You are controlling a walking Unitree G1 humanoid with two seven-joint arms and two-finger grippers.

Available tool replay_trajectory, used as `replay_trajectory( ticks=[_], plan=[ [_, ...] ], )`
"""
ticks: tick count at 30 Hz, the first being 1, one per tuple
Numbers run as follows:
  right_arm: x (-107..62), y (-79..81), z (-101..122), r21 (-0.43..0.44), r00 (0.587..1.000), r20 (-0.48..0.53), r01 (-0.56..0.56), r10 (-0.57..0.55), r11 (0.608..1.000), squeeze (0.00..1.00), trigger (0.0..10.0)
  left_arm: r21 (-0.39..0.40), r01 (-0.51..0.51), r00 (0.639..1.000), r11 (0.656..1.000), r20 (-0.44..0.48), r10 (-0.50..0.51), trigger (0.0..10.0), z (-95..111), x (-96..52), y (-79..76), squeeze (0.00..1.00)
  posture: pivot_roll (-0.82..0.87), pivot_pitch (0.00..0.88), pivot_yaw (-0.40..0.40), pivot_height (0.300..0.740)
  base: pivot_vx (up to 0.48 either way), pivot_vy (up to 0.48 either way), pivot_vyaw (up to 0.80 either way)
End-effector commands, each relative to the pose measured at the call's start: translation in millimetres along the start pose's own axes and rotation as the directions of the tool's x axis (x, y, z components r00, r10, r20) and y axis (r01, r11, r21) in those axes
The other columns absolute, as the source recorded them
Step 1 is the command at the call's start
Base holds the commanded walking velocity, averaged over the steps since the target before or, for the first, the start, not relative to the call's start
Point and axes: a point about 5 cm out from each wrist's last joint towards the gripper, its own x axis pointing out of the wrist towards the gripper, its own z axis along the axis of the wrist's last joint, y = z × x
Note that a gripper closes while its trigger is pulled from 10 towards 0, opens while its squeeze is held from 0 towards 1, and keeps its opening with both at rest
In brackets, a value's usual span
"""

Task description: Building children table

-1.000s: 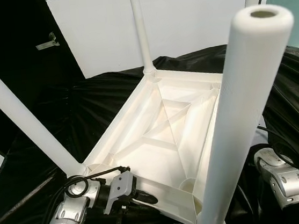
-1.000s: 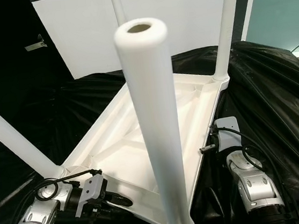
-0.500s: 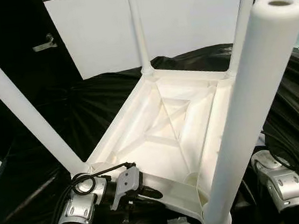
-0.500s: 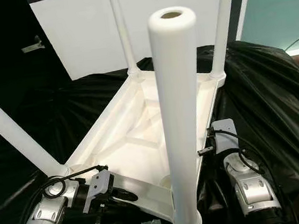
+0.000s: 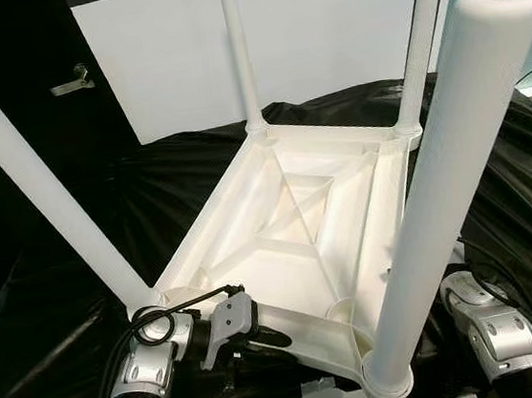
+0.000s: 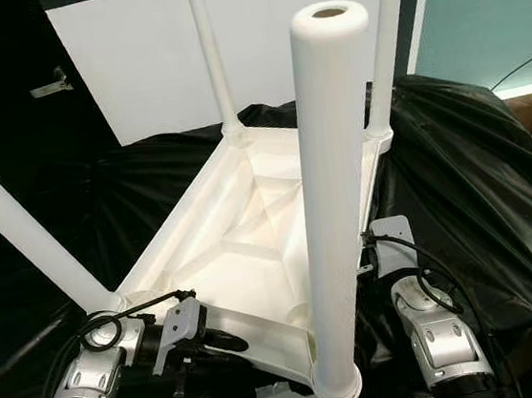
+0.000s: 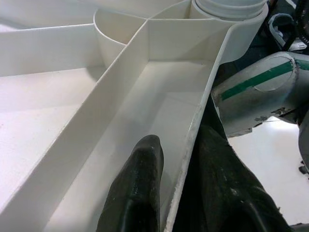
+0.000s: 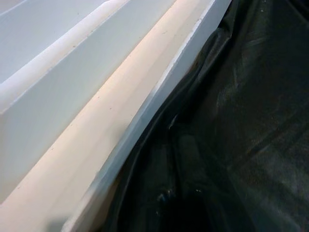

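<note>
A white plastic children's table [image 5: 295,239] lies upside down on black cloth, its ribbed underside facing up. Several white legs stand up from its corners; the nearest leg [image 5: 450,168] rises close to my head camera. My left gripper [image 7: 178,140] is shut on the table's near rim [image 7: 193,130], one black finger inside the wall and one outside. In the eye views it sits about midway along the near rim. My right gripper [image 6: 379,263] is pressed against the table's right rim [image 8: 145,116], low beside the cloth, its fingers hidden.
Black cloth [image 6: 466,186] covers the surface under and around the table. A white board [image 5: 324,29] stands behind it, with a dark door and metal handle [image 5: 70,84] at the far left and a teal wall [image 6: 485,11] at the right.
The view has shifted and the table has turned slightly, bringing more of the far right leg into sight in the left eye view. The near leg leans about as much as before. Both grippers stay at the rim.
</note>
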Motion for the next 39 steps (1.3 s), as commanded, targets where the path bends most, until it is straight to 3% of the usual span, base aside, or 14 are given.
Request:
replay_trajectory(
  ticks=[1, 6, 10, 22, 29, 32, 33, 34, 35, 36, 37, 38, 39],
  plan=[
    [1.9, 15.1, -0.8, 0.000, 0.998, -0.001, -0.060, 0.060, 0.998, 0.00, 10.0, -0.090, -0.519, 0.854, 0.850, -0.040, 0.518, 10.0, -15.4, 17.3, 16.2, 0.00, -0.07, 0.000, 0.073, 0.740, 0.000, 0.000, 0.00],
    [2.0, 12.6, 6.0, -0.005, 0.998, 0.053, -0.033, 0.033, 0.999, 0.00, 10.0, -0.052, -0.520, 0.854, 0.852, -0.014, 0.520, 10.0, -9.4, 20.0, 17.8, 0.00, -0.07, 0.000, 0.075, 0.740, 0.000, 0.000, 0.00],
    [3.5, 4.3, 11.0, 0.038, 0.996, 0.079, 0.030, -0.033, 0.999, 0.00, 10.0, 0.032, -0.499, 0.867, 0.866, 0.022, 0.498, 10.0, -0.4, 24.9, 16.3, 0.00, -0.08, 0.000, 0.078, 0.740, 0.000, 0.000, 0.00],
    [6.1, 4.3, 15.5, 0.058, 0.993, 0.104, 0.041, -0.047, 0.997, 0.00, 10.0, 0.027, -0.497, 0.868, 0.868, 0.032, 0.496, 10.0, 1.0, 26.2, 16.2, 0.00, -0.07, 0.000, 0.082, 0.740, 0.000, 0.000, 0.00],
    [8.6, 9.5, 26.0, 0.105, 0.986, 0.163, 0.027, -0.044, 0.994, 0.00, 10.0, 0.139, -0.475, 0.880, 0.869, 0.052, 0.472, 10.0, 12.8, 33.1, 12.1, 0.00, -0.06, 0.000, 0.086, 0.740, -0.176, -0.209, 0.00],
    [9.0, 9.2, 27.0, 0.112, 0.984, 0.169, 0.032, -0.051, 0.993, 0.00, 10.0, 0.114, -0.477, 0.879, 0.871, 0.079, 0.471, 10.0, 15.4, 30.4, 14.6, 0.00, -0.06, 0.000, 0.090, 0.740, 0.000, 0.000, 0.00],
    [9.3, 9.2, 27.3, 0.113, 0.984, 0.171, 0.035, -0.054, 0.993, 0.00, 10.0, 0.094, -0.475, 0.879, 0.875, 0.095, 0.468, 10.0, 16.4, 29.2, 15.7, 0.12, -0.06, 0.000, 0.091, 0.740, 0.000, 0.000, 0.00],
    [9.7, 8.8, 27.3, 0.111, 0.984, 0.170, 0.041, -0.059, 0.993, 0.00, 10.0, 0.076, -0.485, 0.872, 0.871, 0.116, 0.475, 10.0, 18.4, 27.3, 17.8, 0.12, -0.06, 0.000, 0.091, 0.740, 0.000, 0.000, 0.00],
    [10.0, 8.6, 27.2, 0.113, 0.983, 0.170, 0.044, -0.063, 0.993, 0.00, 10.0, 0.061, -0.480, 0.871, 0.875, 0.147, 0.468, 7.0, 21.9, 25.2, 19.2, 1.00, -0.06, 0.000, 0.093, 0.740, 0.000, 0.000, 0.00],
    [10.2, 8.4, 27.2, 0.114, 0.983, 0.170, 0.047, -0.066, 0.992, 0.00, 10.0, 0.069, -0.484, 0.868, 0.872, 0.167, 0.468, 5.5, 25.2, 23.4, 20.3, 1.00, -0.06, 0.000, 0.093, 0.740, 0.000, 0.000, 0.00],
    [10.2, 8.4, 27.2, 0.114, 0.983, 0.170, 0.047, -0.066, 0.992, 0.00, 10.0, 0.069, -0.484, 0.868, 0.872, 0.167, 0.468, 5.5, 25.2, 23.4, 20.3, 1.00, -0.06, 0.000, 0.093, 0.740, 0.000, 0.000, 0.00],
    [10.4, 8.3, 27.3, 0.117, 0.983, 0.171, 0.049, -0.068, 0.992, 0.00, 10.0, 0.100, -0.496, 0.862, 0.863, 0.174, 0.476, 0.0, 28.8, 22.2, 22.0, 1.00, -0.06, 0.000, 0.092, 0.740, 0.000, 0.000, 0.00],
    [10.6, 8.3, 27.3, 0.118, 0.983, 0.172, 0.050, -0.070, 0.992, 0.00, 10.0, 0.123, -0.504, 0.859, 0.855, 0.175, 0.482, 0.0, 31.0, 21.6, 22.7, 1.00, -0.06, 0.000, 0.092, 0.740, 0.000, 0.000, 0.00]
  ],
)
